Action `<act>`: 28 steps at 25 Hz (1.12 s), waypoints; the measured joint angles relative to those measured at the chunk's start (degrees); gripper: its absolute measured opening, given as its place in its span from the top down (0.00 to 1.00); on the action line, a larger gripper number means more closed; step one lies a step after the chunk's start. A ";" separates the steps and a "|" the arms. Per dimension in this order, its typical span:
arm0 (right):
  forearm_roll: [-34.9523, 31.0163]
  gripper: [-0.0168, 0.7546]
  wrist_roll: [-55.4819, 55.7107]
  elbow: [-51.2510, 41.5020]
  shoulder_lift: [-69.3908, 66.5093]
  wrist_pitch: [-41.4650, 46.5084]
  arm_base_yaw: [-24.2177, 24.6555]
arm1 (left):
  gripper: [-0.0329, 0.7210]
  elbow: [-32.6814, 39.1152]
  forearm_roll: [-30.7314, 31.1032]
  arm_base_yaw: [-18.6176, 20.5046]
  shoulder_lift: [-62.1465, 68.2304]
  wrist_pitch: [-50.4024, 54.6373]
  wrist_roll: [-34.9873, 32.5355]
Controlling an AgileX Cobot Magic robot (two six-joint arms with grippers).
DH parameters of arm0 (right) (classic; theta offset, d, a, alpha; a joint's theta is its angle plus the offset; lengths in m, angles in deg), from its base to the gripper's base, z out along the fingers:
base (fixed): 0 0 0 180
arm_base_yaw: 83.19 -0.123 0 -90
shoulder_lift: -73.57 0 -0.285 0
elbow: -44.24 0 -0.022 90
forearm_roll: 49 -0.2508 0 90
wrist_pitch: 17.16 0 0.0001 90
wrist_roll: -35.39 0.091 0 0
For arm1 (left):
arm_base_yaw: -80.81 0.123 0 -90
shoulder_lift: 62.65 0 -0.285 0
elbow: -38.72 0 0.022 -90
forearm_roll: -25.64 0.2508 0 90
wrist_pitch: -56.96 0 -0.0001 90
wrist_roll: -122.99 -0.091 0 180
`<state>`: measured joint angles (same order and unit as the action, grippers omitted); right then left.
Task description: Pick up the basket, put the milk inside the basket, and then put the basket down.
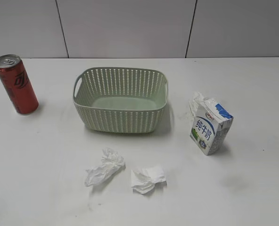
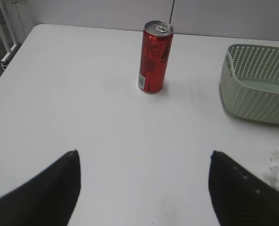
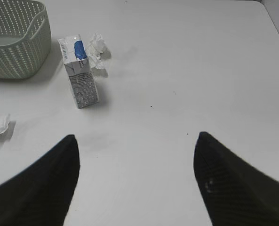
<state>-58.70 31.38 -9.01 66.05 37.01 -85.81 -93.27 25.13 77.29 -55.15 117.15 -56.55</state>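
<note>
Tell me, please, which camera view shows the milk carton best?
The exterior view: the milk stands upright and whole, right of the basket, its blue lettering and closed top facing the camera. The right wrist view shows only its blue top and grey printed side. The left wrist view does not show it.

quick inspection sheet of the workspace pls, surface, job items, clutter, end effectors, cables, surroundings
surface: white table, faint smudges near the front right
basket: upright, empty, mid-table
milk: upright right of the basket, apart from it, top closed
clutter: red can standing far left; two crumpled tissues in front of the basket, another behind the milk
left end effector: open, empty, above bare table
right end effector: open, empty, short of the milk
cables: nothing seen
surroundings: grey panelled wall behind
</note>
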 joint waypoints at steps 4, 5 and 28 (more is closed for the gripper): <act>0.00 0.24 0.00 0.00 0.00 0.00 0.00 | 0.10 0.00 0.00 0.00 0.00 0.00 0.00; 0.00 0.24 0.00 0.00 0.00 0.00 0.00 | 0.10 0.00 0.00 0.00 0.00 0.00 0.00; 0.00 0.24 0.00 0.00 0.00 0.00 0.00 | 0.20 -6.81 -6.37 -0.77 28.24 -35.12 -0.47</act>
<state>-58.70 31.38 -9.01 66.05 37.01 -85.81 -100.08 18.75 76.52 -26.91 82.03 -57.01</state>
